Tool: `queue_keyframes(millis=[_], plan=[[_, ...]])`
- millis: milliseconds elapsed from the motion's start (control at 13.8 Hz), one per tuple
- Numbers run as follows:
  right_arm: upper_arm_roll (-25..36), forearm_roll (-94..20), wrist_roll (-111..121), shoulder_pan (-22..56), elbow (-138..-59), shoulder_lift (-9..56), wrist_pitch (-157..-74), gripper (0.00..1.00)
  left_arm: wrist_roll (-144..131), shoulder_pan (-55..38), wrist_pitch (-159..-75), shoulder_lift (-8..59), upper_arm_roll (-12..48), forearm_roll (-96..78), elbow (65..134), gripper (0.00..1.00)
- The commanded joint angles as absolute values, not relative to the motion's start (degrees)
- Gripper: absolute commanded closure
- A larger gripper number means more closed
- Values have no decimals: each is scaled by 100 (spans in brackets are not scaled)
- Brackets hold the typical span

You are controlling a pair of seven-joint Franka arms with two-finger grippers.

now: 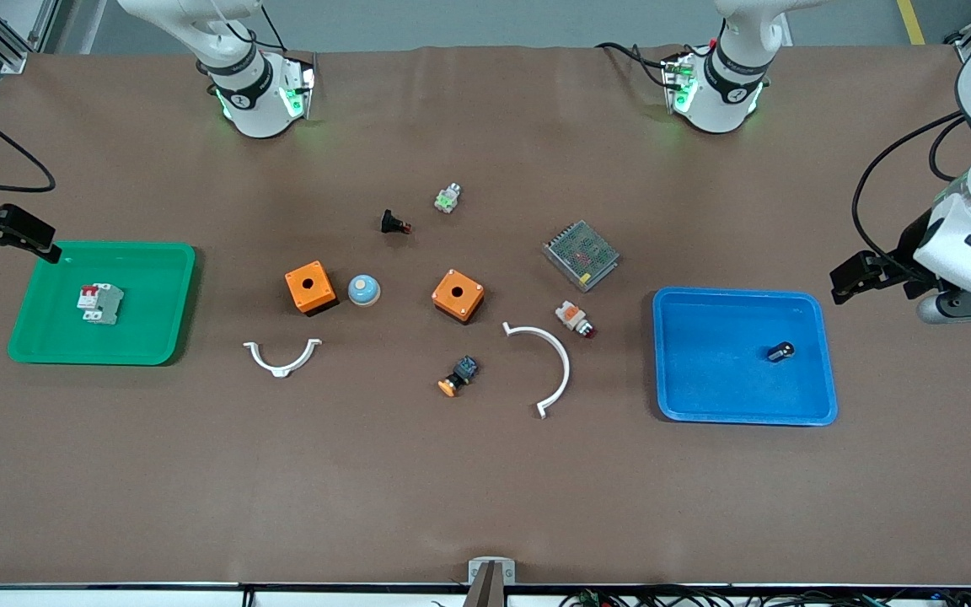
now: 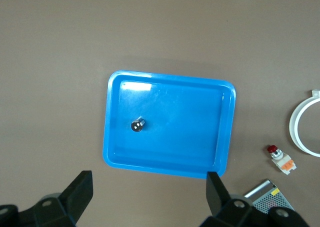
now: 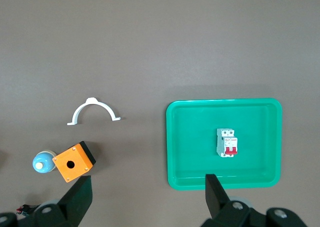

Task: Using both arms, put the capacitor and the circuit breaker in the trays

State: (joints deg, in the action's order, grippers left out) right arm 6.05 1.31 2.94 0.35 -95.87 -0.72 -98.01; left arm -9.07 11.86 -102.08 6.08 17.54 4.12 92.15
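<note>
Two trays, both filled: breaker lies in the green tray, right gripper hanging spread wide and empty over that tray's edge; capacitor sits in the blue tray, left gripper spread, empty, just beside it.

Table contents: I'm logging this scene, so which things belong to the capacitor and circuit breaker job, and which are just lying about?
Job:
- capacitor in the blue tray
- circuit breaker in the green tray
- left gripper and right gripper, fingers open, beside their trays

Lying about:
- two orange boxes
- two white curved clips
- metal mesh box
- assorted push-buttons
</note>
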Motion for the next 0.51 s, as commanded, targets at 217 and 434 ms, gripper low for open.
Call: queue_keyframes(millis=[217,434], plan=[[562,220,316,-26,-9765,-264,-9861,0,-896,1257,-9572,545,1749,316,8649,0],[562,220,308,-35,-9738,-255,-9835,0,-887,1231,-9475,327,1723,273,8631,0]])
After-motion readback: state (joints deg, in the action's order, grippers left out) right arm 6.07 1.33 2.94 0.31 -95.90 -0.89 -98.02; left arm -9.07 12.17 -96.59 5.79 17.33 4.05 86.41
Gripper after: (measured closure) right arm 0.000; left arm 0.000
